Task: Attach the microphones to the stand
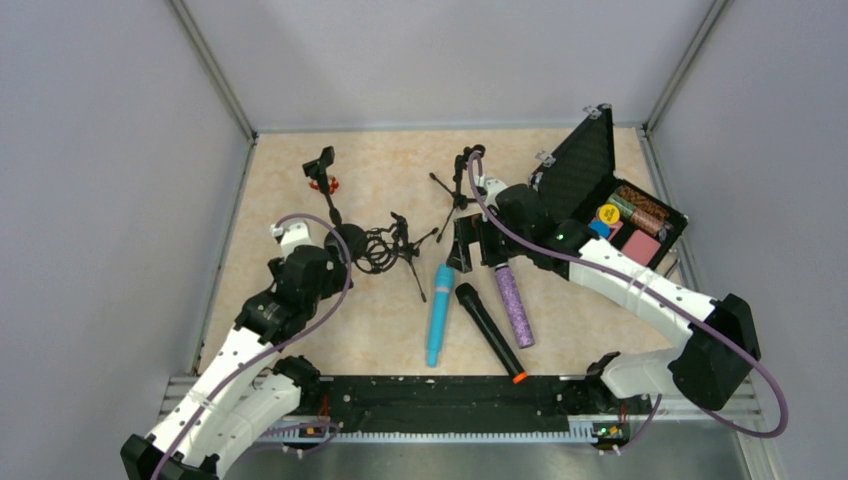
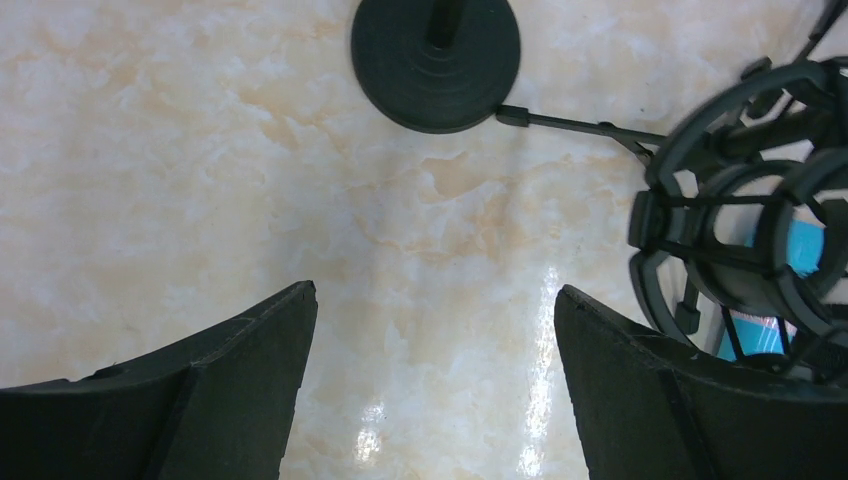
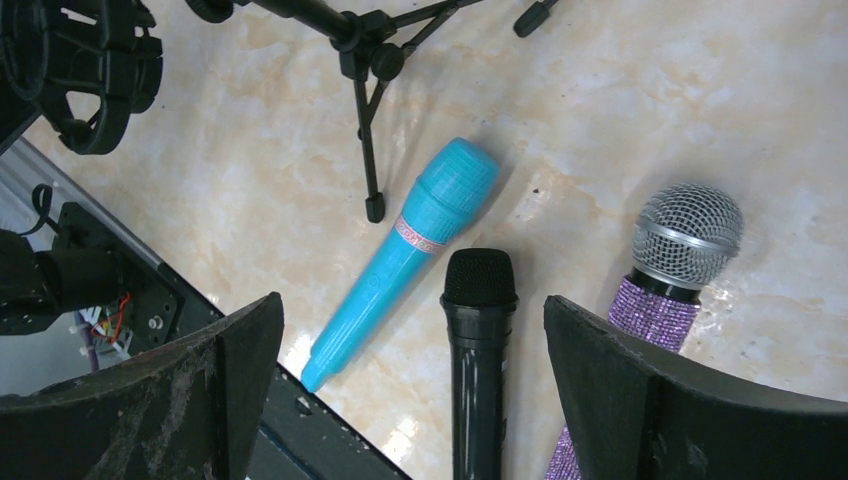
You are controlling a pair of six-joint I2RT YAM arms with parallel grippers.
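Black fingers frame the view from your right hand (image 3: 412, 320), which hangs wide open and empty above the surface (image 3: 700, 90). All three microphones lie loose below it and none is on a stand yet. The black microphone (image 3: 478, 330) runs straight down the gap between the fingers, head pointing away from the wrist, so the hand already straddles its barrel. It looks like a stiff, slim cylinder, probably nose-heavy, so take it on the handle just behind the head. The turquoise microphone (image 3: 420, 225) lies slanted toward the left finger. It appears to be smooth moulded plastic, likely light and slippery, and it tapers, so grip the thicker part near the pink band. By the right finger lies the purple microphone (image 3: 665, 270). Its glittery sleeve should give good friction, but keep off the silver mesh head, which could dent. Beyond the fingertips stands a tripod stand (image 3: 365, 60). Your left hand (image 2: 435, 300) is also open and holds nothing, with a round stand base (image 2: 435, 60) ahead of it and a shock mount (image 2: 740, 230) close to its right finger.
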